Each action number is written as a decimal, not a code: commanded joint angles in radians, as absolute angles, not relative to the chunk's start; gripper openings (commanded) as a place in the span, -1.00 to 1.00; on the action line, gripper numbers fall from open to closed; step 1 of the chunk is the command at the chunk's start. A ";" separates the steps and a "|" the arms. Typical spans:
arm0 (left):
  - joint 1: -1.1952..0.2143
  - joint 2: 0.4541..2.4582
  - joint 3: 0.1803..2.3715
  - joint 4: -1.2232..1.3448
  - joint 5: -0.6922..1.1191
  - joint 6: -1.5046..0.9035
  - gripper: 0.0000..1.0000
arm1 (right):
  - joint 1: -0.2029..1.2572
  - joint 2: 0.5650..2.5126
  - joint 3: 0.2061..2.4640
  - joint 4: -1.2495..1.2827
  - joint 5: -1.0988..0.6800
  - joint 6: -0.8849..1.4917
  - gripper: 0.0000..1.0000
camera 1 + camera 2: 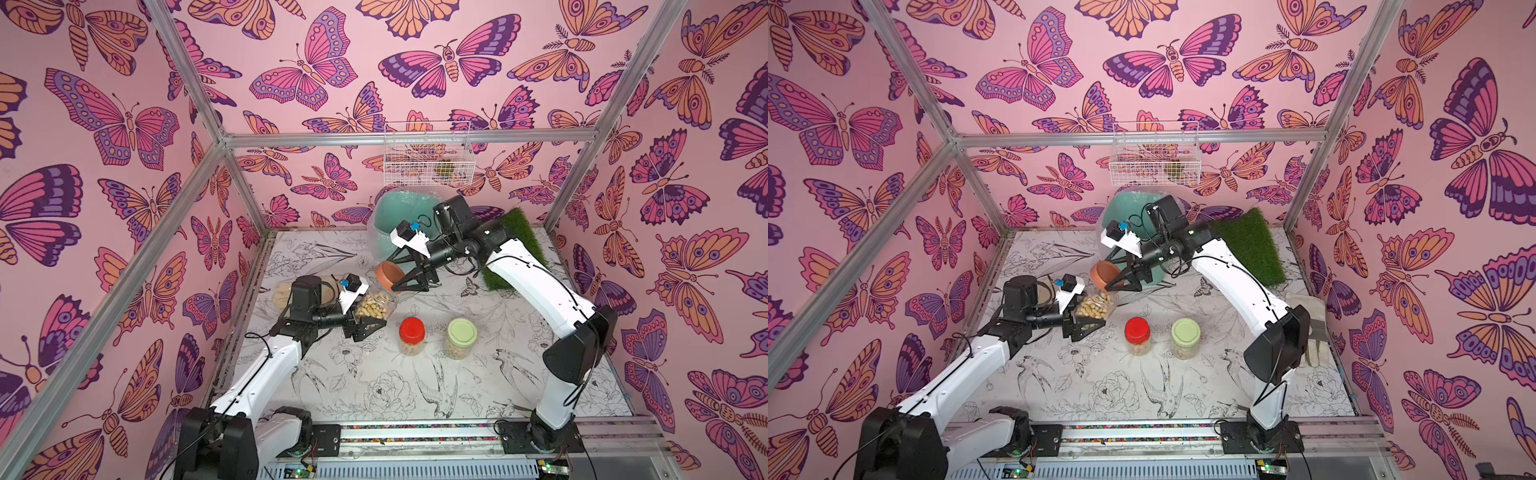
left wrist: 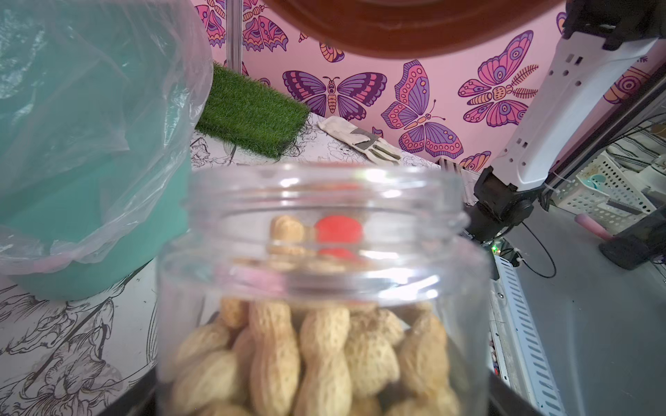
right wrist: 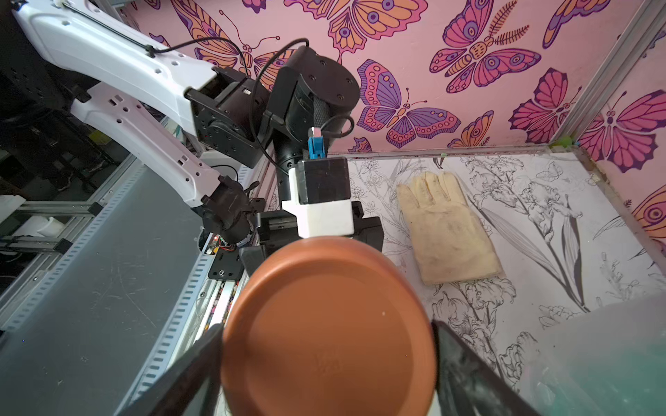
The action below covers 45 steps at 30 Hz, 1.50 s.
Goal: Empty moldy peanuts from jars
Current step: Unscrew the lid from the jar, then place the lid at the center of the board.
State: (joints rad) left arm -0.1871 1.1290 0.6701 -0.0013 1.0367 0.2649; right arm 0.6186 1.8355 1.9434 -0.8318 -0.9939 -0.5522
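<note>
My left gripper (image 1: 366, 321) is shut on a clear lidless jar (image 1: 377, 305) (image 1: 1095, 306), held tilted above the table's left side. Moldy peanuts (image 2: 306, 356) fill its lower part, below the open mouth of the jar (image 2: 324, 201). My right gripper (image 1: 405, 273) (image 3: 328, 360) is shut on the brown lid (image 1: 390, 275) (image 3: 328, 335), just off the jar's mouth and apart from it; its dark fingers (image 3: 461, 371) press the lid's rim on both sides. Two closed jars of peanuts stand mid-table, one with a red lid (image 1: 412, 336) (image 1: 1137, 336), one with a pale green lid (image 1: 461, 337) (image 1: 1185, 338).
The mint-green bin (image 1: 397, 216) (image 2: 90, 162) with a plastic liner stands at the back, behind the right gripper. A grass mat (image 1: 517, 249) lies at the back right. A pale glove (image 3: 447, 227) lies at the table's left side, another glove (image 1: 1313, 332) at the right edge. A wire basket (image 1: 428, 153) hangs on the back wall.
</note>
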 commanded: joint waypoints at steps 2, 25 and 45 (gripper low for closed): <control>-0.181 1.111 0.674 0.030 1.013 0.281 -1.00 | 0.621 1.759 1.819 -0.668 -0.994 -0.382 -1.00; -0.095 1.076 0.609 0.299 0.374 0.129 -1.00 | 0.964 1.430 1.344 -0.470 -0.304 -0.247 -1.00; 0.034 1.019 0.541 0.320 0.183 0.100 -1.00 | 1.121 1.829 1.452 -0.454 -0.037 -0.069 -1.00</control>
State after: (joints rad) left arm 0.0265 1.0481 0.5468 0.2100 0.1913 0.1123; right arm 1.1152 1.7981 1.3972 -0.4553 -0.0959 -0.1249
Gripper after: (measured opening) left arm 0.879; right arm 0.848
